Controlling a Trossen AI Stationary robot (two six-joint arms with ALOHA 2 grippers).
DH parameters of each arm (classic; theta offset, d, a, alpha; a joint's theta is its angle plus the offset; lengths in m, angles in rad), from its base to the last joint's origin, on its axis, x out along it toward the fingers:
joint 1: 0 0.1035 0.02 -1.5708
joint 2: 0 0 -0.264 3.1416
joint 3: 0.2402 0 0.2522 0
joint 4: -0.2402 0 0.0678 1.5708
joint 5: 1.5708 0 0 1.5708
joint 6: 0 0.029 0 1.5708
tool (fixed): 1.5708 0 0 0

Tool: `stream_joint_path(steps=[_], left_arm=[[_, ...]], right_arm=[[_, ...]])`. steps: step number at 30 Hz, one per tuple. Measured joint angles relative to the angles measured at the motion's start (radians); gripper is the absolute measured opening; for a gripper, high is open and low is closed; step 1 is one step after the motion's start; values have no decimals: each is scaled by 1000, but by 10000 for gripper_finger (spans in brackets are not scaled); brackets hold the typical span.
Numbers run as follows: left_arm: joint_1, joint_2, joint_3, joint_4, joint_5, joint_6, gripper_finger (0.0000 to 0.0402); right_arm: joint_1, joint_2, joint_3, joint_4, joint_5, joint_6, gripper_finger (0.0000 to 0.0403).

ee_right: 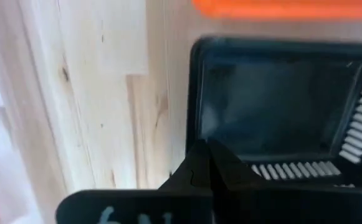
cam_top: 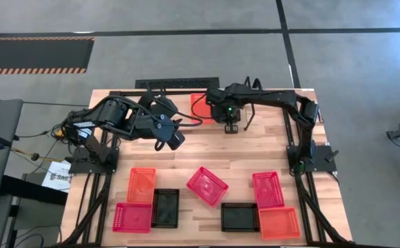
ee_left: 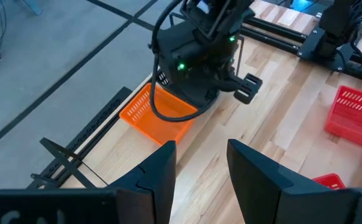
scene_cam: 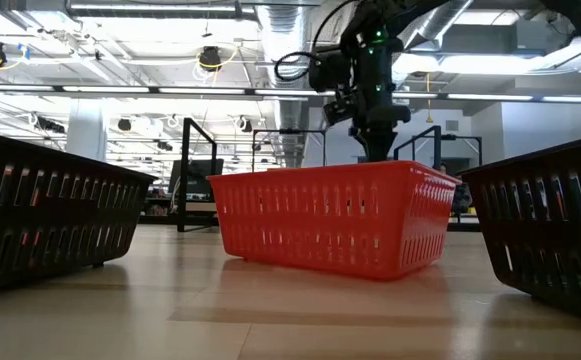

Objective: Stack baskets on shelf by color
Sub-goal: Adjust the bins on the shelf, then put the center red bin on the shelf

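Orange basket point(ee_left: 159, 112) sits on the shelf point(ee_left: 84, 146), plain only from my left wrist; overhead my right arm partly hides it. My left gripper point(ee_left: 200, 165) gapes empty, my right gripper point(ee_right: 207, 163) pressed together. Other baskets point(cam_top: 206, 184) dot the wooden table point(cam_top: 200, 155); grey floor surrounds.

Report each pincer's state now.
Left pincer: open, holding nothing.
Right pincer: closed, holding a black basket.

Wood table point(cam_top: 200, 155): seven baskets point(cam_top: 206, 185) scattered near front edge (red, orange, black).
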Motion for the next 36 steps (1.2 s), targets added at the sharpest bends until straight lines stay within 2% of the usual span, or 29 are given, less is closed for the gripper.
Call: stream_joint_path(steps=[5,11,15,21,28,36], left_arm=[[0,0,0,0,-4,-16,132],[-22,0,0,0,-10,-44,132],[-56,-1,-45,1,-77,-81,132],[-93,-19,-183,0,-80,-207,132],[-99,-20,-411,10,5,-367,132],[-40,-20,-631,233,167,-518,132]], right_arm=[[15,-86,0,-8,69,36,0],[42,-289,0,-27,72,154,0],[68,-436,0,-45,72,231,0],[126,-617,1,-65,68,332,0],[210,-742,1,-56,69,404,0],[295,-780,1,-31,68,414,0]])
